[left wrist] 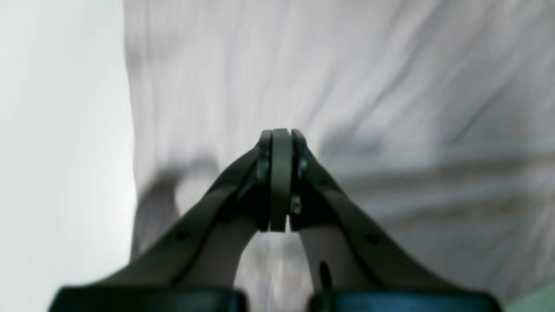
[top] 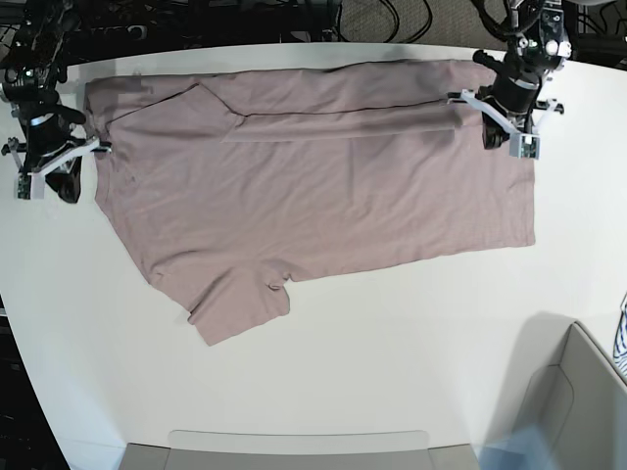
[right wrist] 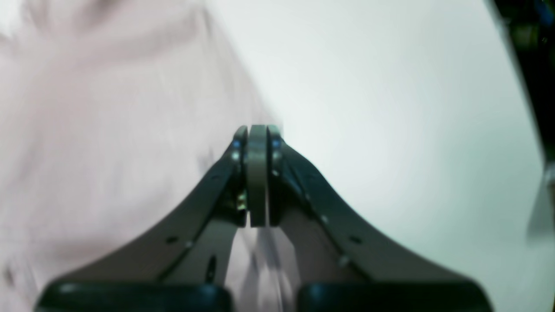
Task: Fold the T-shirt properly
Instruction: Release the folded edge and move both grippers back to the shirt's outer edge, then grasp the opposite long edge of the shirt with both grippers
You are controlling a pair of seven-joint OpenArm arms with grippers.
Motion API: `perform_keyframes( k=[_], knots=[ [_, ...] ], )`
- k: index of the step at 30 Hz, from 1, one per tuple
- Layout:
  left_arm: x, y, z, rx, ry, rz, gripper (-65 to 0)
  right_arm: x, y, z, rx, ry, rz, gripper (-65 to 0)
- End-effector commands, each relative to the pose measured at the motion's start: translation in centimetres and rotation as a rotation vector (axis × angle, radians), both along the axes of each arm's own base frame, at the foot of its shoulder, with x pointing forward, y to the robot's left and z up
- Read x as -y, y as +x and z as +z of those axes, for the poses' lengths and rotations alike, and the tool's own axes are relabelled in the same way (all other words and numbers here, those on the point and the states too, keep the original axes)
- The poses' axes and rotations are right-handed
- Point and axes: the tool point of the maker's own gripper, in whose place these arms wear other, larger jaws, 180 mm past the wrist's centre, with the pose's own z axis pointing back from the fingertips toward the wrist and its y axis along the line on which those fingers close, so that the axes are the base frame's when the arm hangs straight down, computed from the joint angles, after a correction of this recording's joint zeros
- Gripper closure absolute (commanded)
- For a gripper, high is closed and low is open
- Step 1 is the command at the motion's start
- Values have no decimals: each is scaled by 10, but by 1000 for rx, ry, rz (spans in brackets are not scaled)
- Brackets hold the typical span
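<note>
Both claws have their jaws pressed tight together. Left claw, seen from its wrist camera, hangs over wrinkled cloth with its two pads meeting flush; nothing shows between them, though the picture is soft and the cloth directly beneath the tips is hard to read. Its shadow lies on the fabric just to the left. In the base view this claw sits at the upper right, over the edge of the T-shirt.

Right claw is likewise closed with no cloth visible between the pads. From its wrist camera the tips lie right along the border where the pink fabric meets the bare white bench; whether they touch the cloth I cannot tell. In the base view it stands at the upper left, just beside the shirt's left edge.

The T-shirt lies spread across the upper half of the white bench, dusty pink and creased, with its upper part folded down in a long band. One sleeve juts out toward the lower left. A grey bin stands at the lower right corner, well apart from the shirt.
</note>
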Motion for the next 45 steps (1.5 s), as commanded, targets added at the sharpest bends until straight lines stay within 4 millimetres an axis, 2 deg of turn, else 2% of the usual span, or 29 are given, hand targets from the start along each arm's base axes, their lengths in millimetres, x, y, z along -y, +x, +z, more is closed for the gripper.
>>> perform_keyframes(
  k=[1, 4, 8, 10, 12, 15, 17, 21, 23, 25, 28, 30, 32, 36, 38, 41, 45],
  knots=[
    [-7, 5, 9, 33, 14, 12, 0, 0, 17, 18, 59, -15, 21, 0],
    [-14, 21, 21, 85, 23, 31, 0, -13, 54, 4, -19, -5, 88, 0],
    [-11, 32, 27, 114, 17, 26, 0, -24, 104, -31, -95, -18, 129, 0],
    [-11, 34, 28, 119, 14, 26, 0, -29, 119, -57, -141, -32, 145, 0],
    [-10, 34, 28, 119, 12, 27, 0, -35, 123, -85, -198, -37, 156, 0],
    [-10, 33, 27, 116, 12, 27, 0, -35, 110, -119, -280, -46, 148, 0],
    [-12, 33, 27, 117, 15, 30, 0, -36, 82, -142, -344, -54, 155, 0],
    [-13, 33, 26, 115, 19, 32, 0, -51, 29, -155, -386, -74, 208, 0],
    [-14, 32, 23, 106, 19, 36, 0, -58, 8, -149, -376, -83, 228, 0],
    [-16, 37, 24, 115, 17, 41, 0, -60, -4, -138, -352, -85, 225, 0],
    [-14, 44, 27, 133, 9, 40, 0, -64, 5, -116, -275, -74, 204, 0],
    [-10, 43, 25, 132, -6, 51, 0, -60, 22, -92, -202, -82, 183, -19],
    [-9, 43, 24, 134, -14, 62, 0, -59, 43, -69, -127, -85, 172, -82],
    [-8, 43, 24, 133, -15, 58, 0, -54, 92, -25, -35, -112, 161, -254],
    [-8, 43, 24, 133, -15, 58, 0, -56, 115, -12, -19, -110, 166, -290],
    [-8, 43, 24, 133, -15, 56, 0, -60, 153, -12, -32, -90, 177, -293],
    [-7, 43, 24, 133, -20, 57, 0, -66, 188, -31, -79, -58, 214, -293]
  ],
)
